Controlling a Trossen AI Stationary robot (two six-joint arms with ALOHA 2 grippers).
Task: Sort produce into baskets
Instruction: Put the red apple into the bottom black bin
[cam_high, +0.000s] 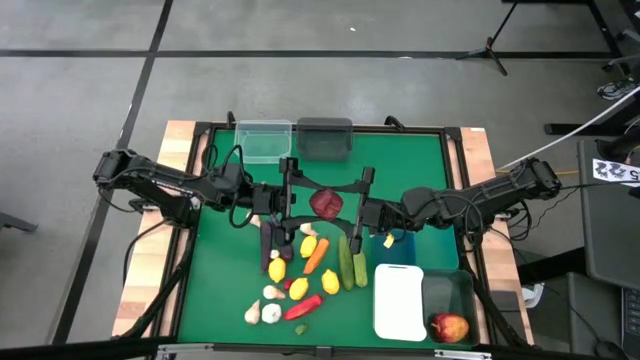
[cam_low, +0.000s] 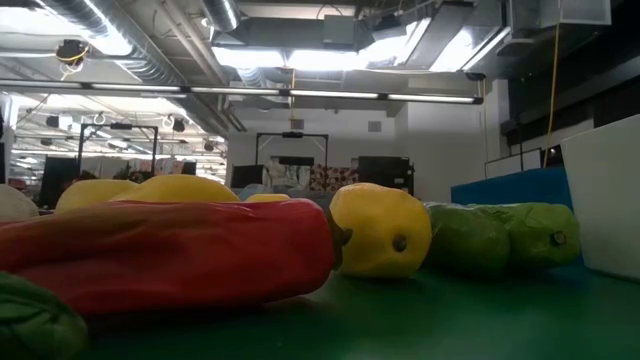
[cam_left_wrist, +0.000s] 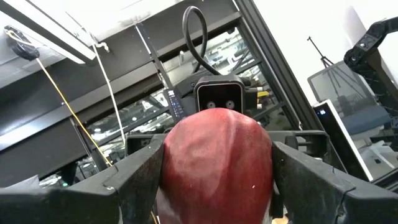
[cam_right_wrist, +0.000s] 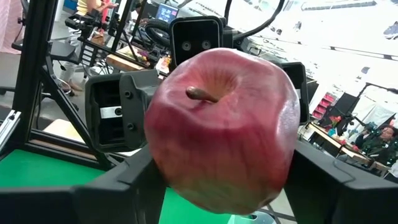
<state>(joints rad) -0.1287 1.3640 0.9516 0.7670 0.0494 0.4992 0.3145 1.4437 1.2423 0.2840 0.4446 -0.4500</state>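
Both grippers, left gripper (cam_high: 303, 200) and right gripper (cam_high: 352, 202), clamp one red apple (cam_high: 325, 204) above the tabletop's (cam_high: 420, 160) middle.

We can read no text, label, brand or number anywhere but on one tag. A black-and-white patterned tag (cam_high: 612, 171) sits beyond the table's right edge, and we can make out a 5 on it.

Both end effectors (cam_high: 300, 195) (cam_high: 352, 200) meet around a red apple (cam_high: 325, 204).

Green table (cam_high: 220, 280) carries produce (cam_high: 300, 270) and baskets (cam_high: 400, 300)
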